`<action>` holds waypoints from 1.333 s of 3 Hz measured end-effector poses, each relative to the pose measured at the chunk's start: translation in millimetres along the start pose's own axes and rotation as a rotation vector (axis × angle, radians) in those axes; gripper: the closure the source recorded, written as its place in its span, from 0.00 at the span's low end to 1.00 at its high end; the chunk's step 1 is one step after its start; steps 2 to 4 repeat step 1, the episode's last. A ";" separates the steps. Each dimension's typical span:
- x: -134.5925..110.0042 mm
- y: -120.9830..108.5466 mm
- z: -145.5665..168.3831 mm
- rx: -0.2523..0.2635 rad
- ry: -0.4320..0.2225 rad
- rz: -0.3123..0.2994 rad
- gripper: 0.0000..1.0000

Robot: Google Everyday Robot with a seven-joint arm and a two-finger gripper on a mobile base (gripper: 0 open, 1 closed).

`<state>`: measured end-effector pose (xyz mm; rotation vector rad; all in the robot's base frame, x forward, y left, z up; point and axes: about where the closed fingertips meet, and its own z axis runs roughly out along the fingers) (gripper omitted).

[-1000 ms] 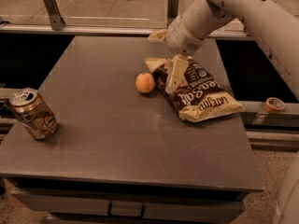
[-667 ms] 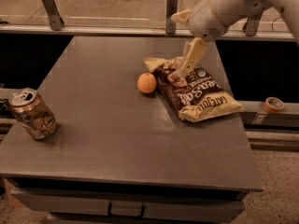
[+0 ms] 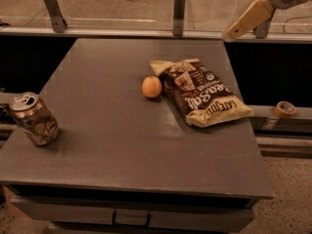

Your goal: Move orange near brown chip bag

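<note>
**Three items on a grey tabletop, gripper high at the upper right**

Three things lie on the flat, dark grey rectangular table (image 3: 122,145): a small, smooth, round orange fruit (image 3: 151,87), a large dark-brown crinkly chip bag (image 3: 204,94) with cream-yellow ends and white lettering, and a dented tan metal soda can (image 3: 34,119).

The orange sits near the middle of the tabletop, slightly toward the far side, just beside the left edge of the brown chip bag; whether the two touch cannot be made out. The bag lies flat and slanted; its far cream end points toward the back of the table, and its near cream end reaches the table's right edge.

The soda can stands tilted at the table's left edge, well apart from the orange and the bag, its pull-tab top turned up and to the left.

The robot's cream-coloured gripper (image 3: 246,21) hangs in the upper right corner of the view, beyond the far right corner of the table and above the pale rail that runs behind it; it is well apart from both orange and bag, and whether it is spread or closed cannot be told from this angle.

A small tan roll of tape (image 3: 285,109) rests on a ledge off the table's right side; a dark drawer handle (image 3: 130,221) shows on the front panel below the tabletop.
</note>
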<state>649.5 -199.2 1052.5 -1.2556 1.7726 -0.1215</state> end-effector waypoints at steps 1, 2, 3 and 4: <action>-13.0 -18.3 -9.4 0.091 -0.014 0.048 0.00; -13.0 -18.3 -9.4 0.091 -0.014 0.048 0.00; -13.0 -18.3 -9.4 0.091 -0.014 0.048 0.00; -13.0 -18.3 -9.4 0.091 -0.014 0.048 0.00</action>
